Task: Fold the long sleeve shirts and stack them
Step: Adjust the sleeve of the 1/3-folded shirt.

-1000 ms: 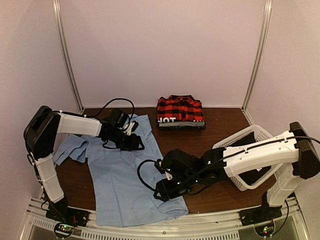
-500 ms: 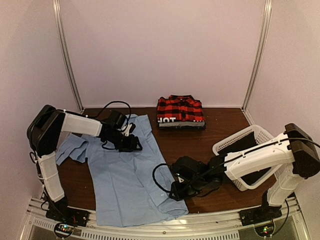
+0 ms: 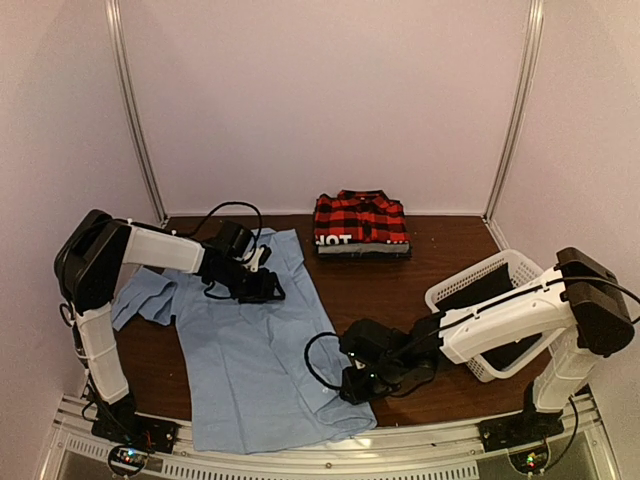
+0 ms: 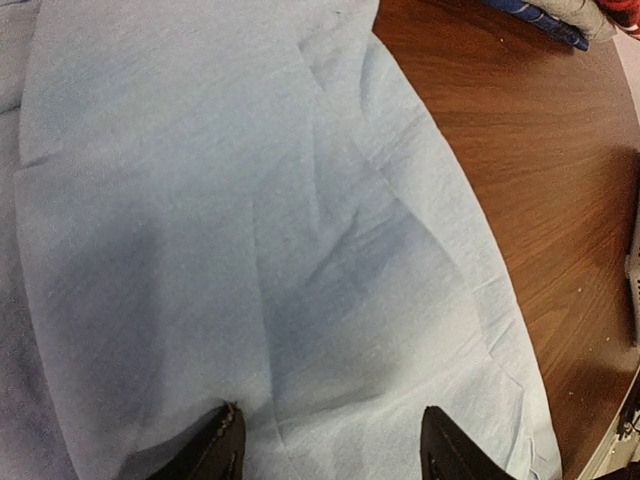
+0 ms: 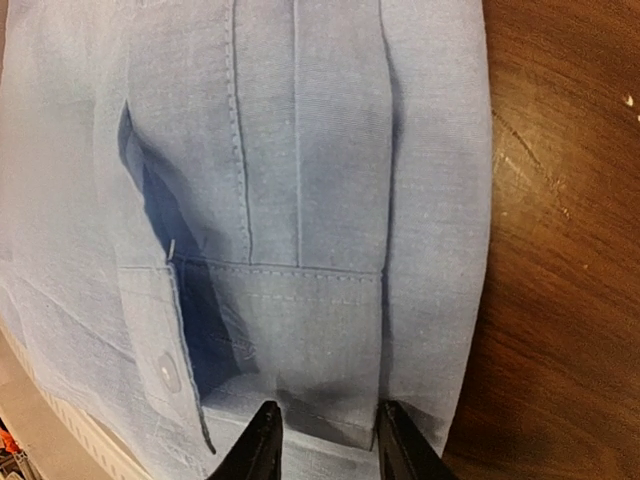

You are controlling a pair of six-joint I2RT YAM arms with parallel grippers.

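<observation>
Blue shirt lies flat left of the basket, long axis near-to-far; right gripper straddles its basket-side cuff, jaws narrowed, grip not confirmable; left gripper, jaws open, sits over the shirt farther from the basket.

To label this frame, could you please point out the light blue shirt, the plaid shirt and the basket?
light blue shirt [image 3: 240,350], top view, mid body
plaid shirt [image 3: 360,218], top view, folded top
basket [image 3: 470,270], top view, far rim
</observation>
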